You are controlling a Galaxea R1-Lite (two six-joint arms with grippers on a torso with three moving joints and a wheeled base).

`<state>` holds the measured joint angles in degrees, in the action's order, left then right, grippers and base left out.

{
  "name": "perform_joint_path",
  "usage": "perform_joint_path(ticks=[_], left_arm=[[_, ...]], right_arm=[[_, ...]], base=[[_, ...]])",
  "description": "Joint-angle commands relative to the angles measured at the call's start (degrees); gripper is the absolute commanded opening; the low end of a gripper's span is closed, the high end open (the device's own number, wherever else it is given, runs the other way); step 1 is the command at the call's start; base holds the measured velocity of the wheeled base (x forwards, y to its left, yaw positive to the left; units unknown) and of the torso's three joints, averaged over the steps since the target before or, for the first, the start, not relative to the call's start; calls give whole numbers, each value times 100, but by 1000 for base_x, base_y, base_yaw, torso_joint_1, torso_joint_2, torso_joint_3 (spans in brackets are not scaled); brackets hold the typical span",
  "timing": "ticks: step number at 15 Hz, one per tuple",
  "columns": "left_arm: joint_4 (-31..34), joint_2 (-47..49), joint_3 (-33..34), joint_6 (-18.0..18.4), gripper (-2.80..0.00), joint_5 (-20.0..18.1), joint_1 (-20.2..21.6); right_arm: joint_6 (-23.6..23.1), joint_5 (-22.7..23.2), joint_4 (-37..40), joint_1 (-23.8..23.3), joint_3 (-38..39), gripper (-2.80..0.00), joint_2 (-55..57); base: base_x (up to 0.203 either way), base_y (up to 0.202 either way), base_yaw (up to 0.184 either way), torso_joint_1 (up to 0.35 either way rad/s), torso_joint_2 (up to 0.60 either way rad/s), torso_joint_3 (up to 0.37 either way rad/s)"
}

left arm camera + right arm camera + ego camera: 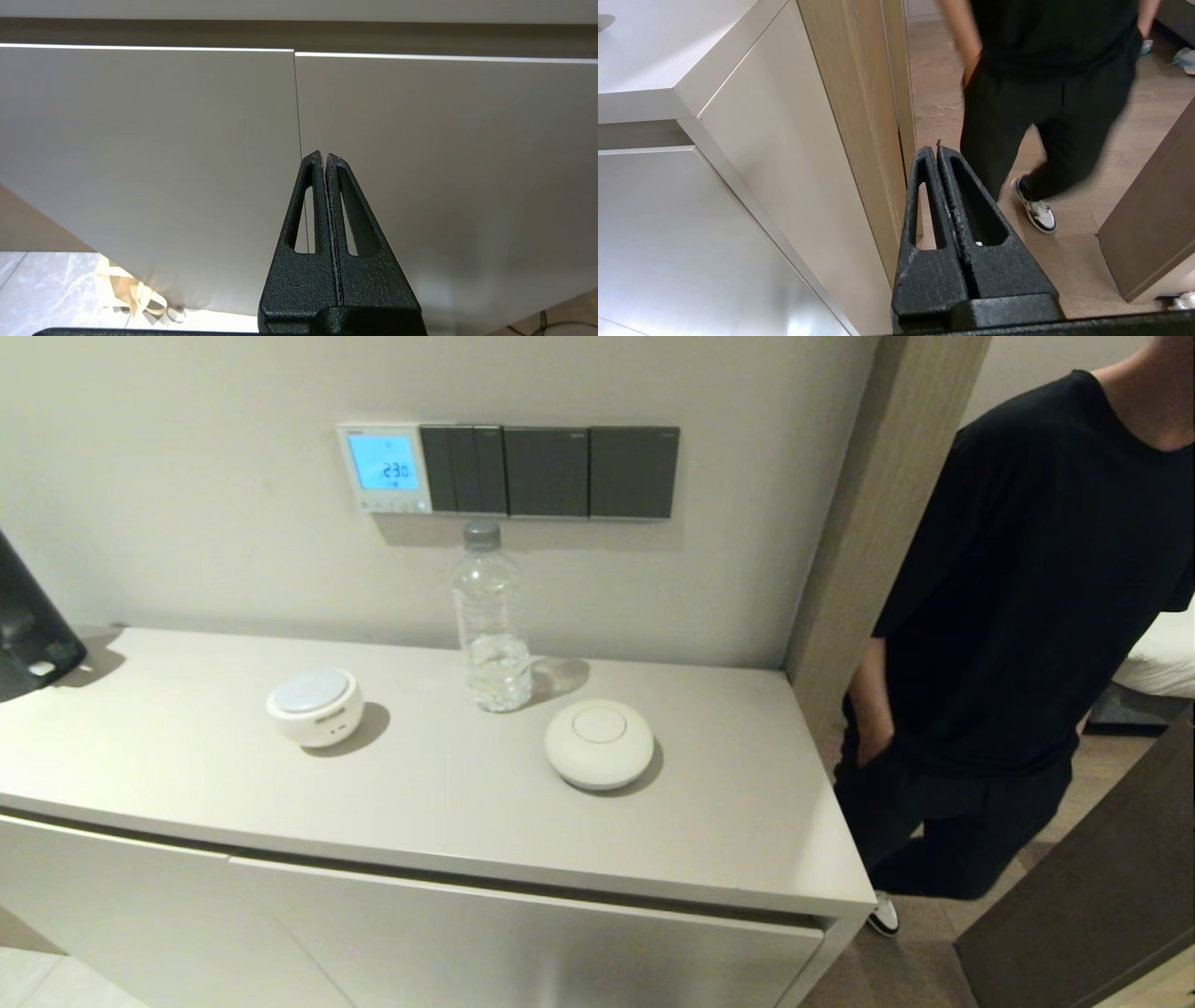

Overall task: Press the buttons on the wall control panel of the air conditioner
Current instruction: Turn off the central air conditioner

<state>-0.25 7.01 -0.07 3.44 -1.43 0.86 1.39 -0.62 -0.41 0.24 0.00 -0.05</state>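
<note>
Left gripper (pixel 325 158): black, fingers pressed together on nothing, low before pale cabinet doors (pixel 149 140); judged parked. Right gripper (pixel 939 151): likewise clenched, empty, beside cabinet's end. Clear plastic water bottle (pixel 489 616): upright on countertop. Small square white wall control panel (pixel 384 469): farthest, screen lit blue; pale buttons (pixel 388 507) along its bottom edge, unreached.

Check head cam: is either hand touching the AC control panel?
No. The air conditioner's wall control panel is lit and untouched; neither arm shows in the head view.
</note>
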Motion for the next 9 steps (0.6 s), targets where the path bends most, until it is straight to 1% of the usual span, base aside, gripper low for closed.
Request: perform_joint_path(ticks=[1,5,9], left_arm=[[156,-353,3,8,-280,24,-15],[157,-698,7,4,-280,27,-22],[157,-692,7,-36,-280,37,-24]], right_arm=[[1,1,-2,2,18,-280,5],[1,1,-2,2,18,-280,5],[1,1,-2,2,18,-280,5]], base=[[0,0,0,0,0,0],[0,0,0,0,0,0],[0,0,0,0,0,0]])
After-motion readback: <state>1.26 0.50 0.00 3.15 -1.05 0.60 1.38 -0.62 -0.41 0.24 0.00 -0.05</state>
